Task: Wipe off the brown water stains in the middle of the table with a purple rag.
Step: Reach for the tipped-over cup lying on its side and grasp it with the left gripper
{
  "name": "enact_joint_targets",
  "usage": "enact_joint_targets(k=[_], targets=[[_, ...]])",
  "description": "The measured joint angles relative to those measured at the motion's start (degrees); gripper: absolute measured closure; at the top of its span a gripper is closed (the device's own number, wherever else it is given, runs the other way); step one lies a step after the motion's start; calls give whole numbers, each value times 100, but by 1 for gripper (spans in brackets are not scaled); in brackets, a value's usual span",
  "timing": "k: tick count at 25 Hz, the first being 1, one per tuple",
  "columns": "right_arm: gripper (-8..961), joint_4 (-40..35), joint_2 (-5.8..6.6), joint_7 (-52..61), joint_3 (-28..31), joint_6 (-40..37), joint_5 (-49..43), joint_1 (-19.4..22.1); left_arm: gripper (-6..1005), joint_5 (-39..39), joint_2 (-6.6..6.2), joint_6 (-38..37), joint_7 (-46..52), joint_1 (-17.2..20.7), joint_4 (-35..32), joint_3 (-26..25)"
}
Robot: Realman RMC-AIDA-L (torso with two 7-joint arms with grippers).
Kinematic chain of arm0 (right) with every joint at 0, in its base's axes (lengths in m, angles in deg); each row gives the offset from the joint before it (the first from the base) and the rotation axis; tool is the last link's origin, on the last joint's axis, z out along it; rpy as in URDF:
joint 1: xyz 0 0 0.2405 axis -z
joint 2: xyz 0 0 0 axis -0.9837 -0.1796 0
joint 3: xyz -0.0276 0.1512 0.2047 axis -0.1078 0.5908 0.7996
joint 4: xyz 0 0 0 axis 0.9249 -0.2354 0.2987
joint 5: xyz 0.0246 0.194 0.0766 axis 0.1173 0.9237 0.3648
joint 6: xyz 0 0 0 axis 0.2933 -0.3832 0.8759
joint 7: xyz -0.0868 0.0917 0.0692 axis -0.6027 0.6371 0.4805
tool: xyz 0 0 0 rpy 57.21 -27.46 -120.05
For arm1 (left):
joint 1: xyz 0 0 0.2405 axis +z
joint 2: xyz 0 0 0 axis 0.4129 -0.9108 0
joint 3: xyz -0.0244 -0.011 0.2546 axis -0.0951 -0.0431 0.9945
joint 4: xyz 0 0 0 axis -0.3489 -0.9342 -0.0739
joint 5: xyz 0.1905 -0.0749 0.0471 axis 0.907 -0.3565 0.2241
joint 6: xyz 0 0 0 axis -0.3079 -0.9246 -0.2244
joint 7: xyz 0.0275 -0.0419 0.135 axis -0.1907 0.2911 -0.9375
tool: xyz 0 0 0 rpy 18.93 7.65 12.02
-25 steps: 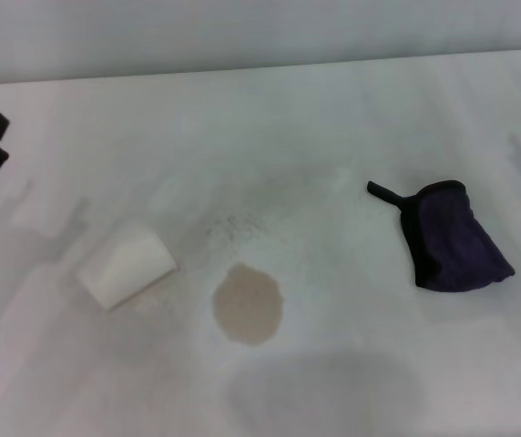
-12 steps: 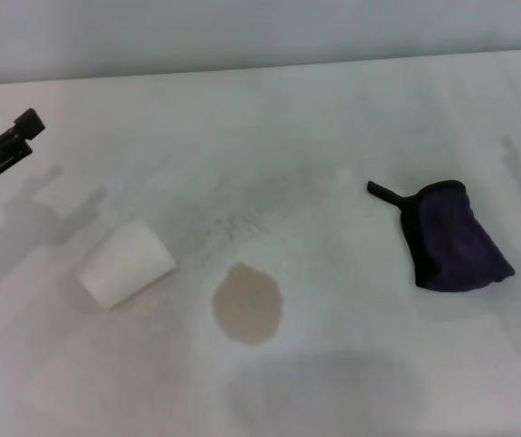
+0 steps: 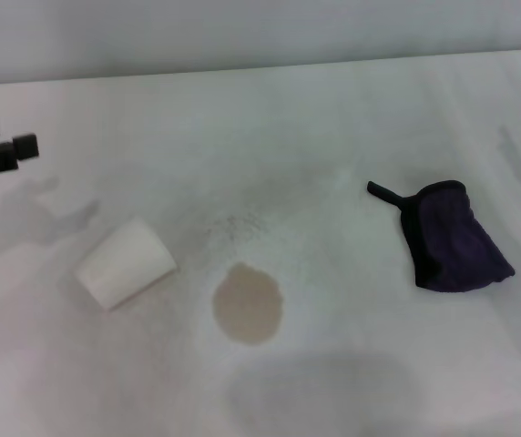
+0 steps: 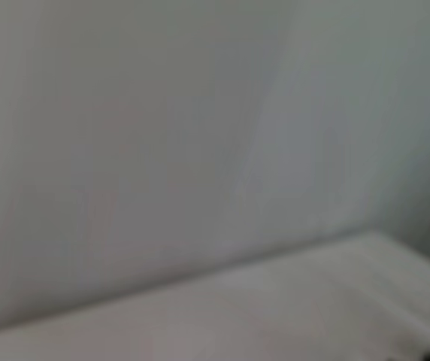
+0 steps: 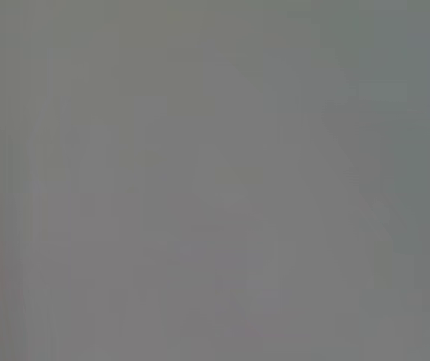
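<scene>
Head view: white cup lies beside brown water stains

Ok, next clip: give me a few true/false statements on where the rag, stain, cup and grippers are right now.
1. The purple rag lies on the table, apart from the brown water stains. True.
2. The white paper cup stands upright. False: it lies on its side, on the robot's left of the stain.
3. The left gripper holds the rag. False: it hangs open at the table's far left edge, holding nothing.
4. The right gripper is out of the head view. True.
5. The stain is already wiped. False: the blot is intact.
</scene>
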Motion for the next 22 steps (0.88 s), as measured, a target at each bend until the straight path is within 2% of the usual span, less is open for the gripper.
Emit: enact_joint_targets(k=[4,8,10,12,16,19,20,21,22], targets=[[96,-3,-3,-13,0,-10,3,-55,126,1178,-62,-457,973,-280,-642,-193],[96,-5,-7,-6,-1,11,5,-93,126,1784,-125,-963,1342,-646,-739,-297],[96,6,-8,6,-1,49,6,-97,126,2166,-118,-1186,1464,-853,-728,-200],[96,35,-9,6,-1,112,1,-73,127,2695,-7,-1405,1503,-1064,-728,-41],[96,58,-9,33,-11,283,-15,34,127,3335,377,-1443,1307,-1261,-771,1],[96,68,-3,36,-45,473,-35,139,126,3567,506,-1376,1167,-1308,-731,-7],[96,70,1,36,-57,527,-44,178,126,3567,506,-1376,1167,-1308,-731,-7],[96,70,6,36,-66,570,-48,225,127,3675,589,-1260,1058,-1292,-727,-6],[96,70,9,37,-67,610,-50,260,127,3703,614,-1215,1021,-1281,-721,-6]])
